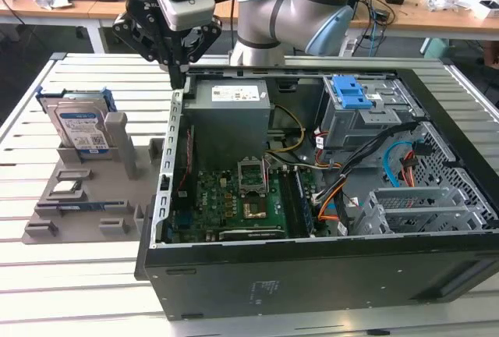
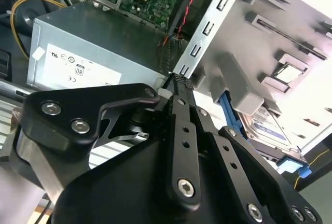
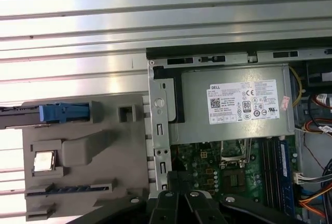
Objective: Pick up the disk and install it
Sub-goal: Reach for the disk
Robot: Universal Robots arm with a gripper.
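The disk (image 1: 78,128) stands upright on its edge in a slot of the grey holder tray (image 1: 101,204), on the exterior view's left of the open computer case (image 1: 312,274). It is silver with a white-and-blue label and a blue frame. In the second wrist view the disk (image 2: 268,126) lies past the fingers, and in the first wrist view the disk (image 3: 57,113) appears edge-on. My gripper (image 1: 178,78) hangs above the case's wall nearest the tray, at its back corner, to the right of the disk. Its black fingers (image 2: 179,86) are shut together with nothing between them.
Inside the case are a grey power-supply box (image 1: 231,107), a green motherboard (image 1: 234,196), a grey bay with a blue latch (image 1: 355,94) and loose cables (image 1: 390,161). The tray also carries a small chip (image 1: 66,189). Everything rests on a slatted metal table (image 1: 70,274).
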